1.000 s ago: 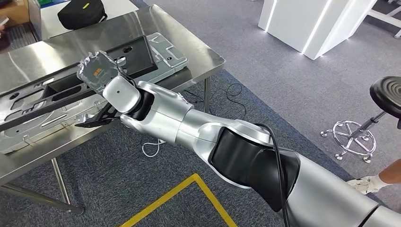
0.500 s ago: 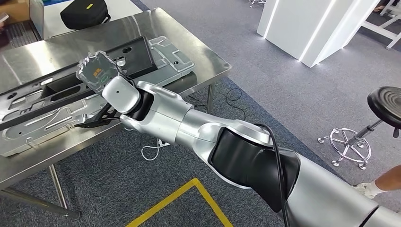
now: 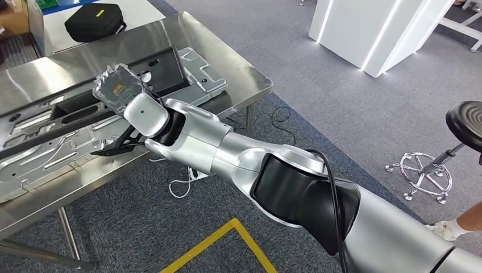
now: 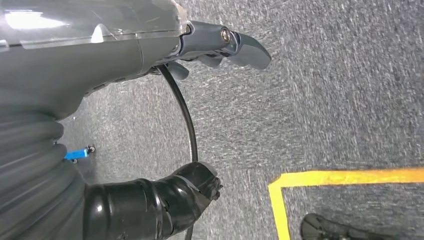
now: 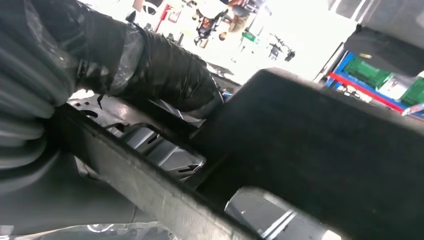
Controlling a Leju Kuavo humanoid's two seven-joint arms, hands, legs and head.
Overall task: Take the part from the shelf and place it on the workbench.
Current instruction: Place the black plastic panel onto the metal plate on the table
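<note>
Right arm: reaches from lower right of the head view out over the steel workbench (image 3: 239,60).
Right hand (image 3: 118,88): seen from its back, under a clear cover, over the long black part (image 3: 85,105). In the right wrist view a dark thumb (image 5: 165,75) lies against the part's black edge (image 5: 300,150). The hand holds the part.
Part: long black frame, held up by the right hand above the workbench and a grey metal panel (image 3: 199,65) of similar length.
Metal panel: flat on the workbench; its near edge runs close to the bench edge.
Left hand (image 4: 220,45): hangs over grey carpet (image 4: 325,100); fingers apart, nothing in them.
Black bag (image 3: 94,21): on a white surface beyond the workbench.
Stool (image 3: 466,122): black seat, chrome base, on the carpet at right.
Floor marking: yellow tape line (image 3: 227,227) on the carpet below the arm.
Person: a shoe (image 3: 449,228) at the right edge, near the stool.
</note>
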